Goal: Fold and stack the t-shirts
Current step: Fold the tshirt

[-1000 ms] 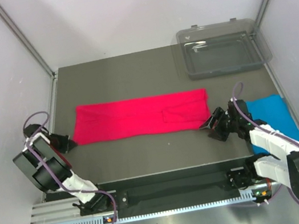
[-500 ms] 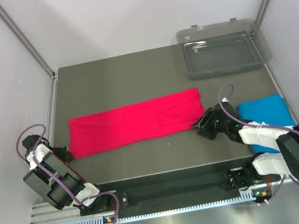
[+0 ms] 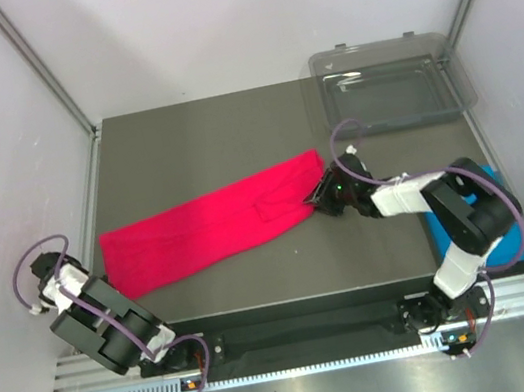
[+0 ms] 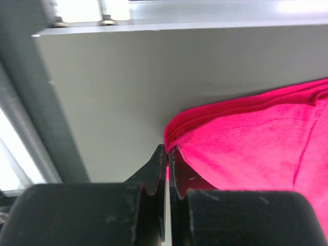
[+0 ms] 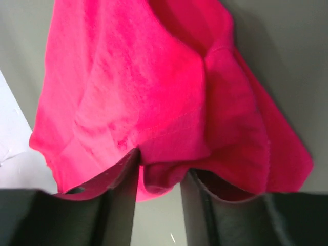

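Two ends of the crimson-pink t-shirt (image 3: 212,230) are pinched at once, so the step in hand looks like bringing one end of this long, already narrowed band over the other to halve it. The band lies slantwise on the bench (image 3: 211,139), its left end toward the left near corner and its right end about the middle, nearer the far edge. To fold it well, I judge the ends should travel with the cloth lightly taut but not stretched, lifted enough that the middle does not drag and wrinkle. The moving end should land square on the other, edges matched, before either grip lets go. Since the band is skewed to the bench edges, squaring it first would likely help the stack sit neat.

The left gripper (image 4: 166,152) has its jaws almost closed, with a thin lip of pink hem nipped between the tips at the band's left end. The right gripper (image 3: 324,194) holds the right end. In the right wrist view its fingers (image 5: 120,182) stand narrowly apart with a thick bunch of pink cloth squeezed between them.

The sky-blue t-shirt (image 3: 517,247) lies by the right edge, well apart from the pink one and largely hidden under the right arm; whether it is folded I cannot tell. A clear grey plastic tray (image 3: 392,124) sits at the far right corner, touching neither shirt.
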Controlling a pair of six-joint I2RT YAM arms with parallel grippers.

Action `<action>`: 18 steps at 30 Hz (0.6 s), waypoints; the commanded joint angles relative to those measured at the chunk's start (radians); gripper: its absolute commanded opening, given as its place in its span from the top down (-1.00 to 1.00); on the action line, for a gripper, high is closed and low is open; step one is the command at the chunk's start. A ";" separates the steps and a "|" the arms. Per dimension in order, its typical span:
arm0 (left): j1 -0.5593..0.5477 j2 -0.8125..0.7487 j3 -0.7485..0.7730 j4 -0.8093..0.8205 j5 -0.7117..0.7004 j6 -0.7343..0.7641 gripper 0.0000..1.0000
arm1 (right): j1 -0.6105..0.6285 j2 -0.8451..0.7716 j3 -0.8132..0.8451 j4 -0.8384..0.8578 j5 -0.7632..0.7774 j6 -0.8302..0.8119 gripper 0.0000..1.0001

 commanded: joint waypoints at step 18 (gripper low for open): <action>0.013 -0.129 -0.219 0.110 0.267 -0.081 1.00 | 0.028 0.613 0.929 -0.177 0.073 -0.494 0.78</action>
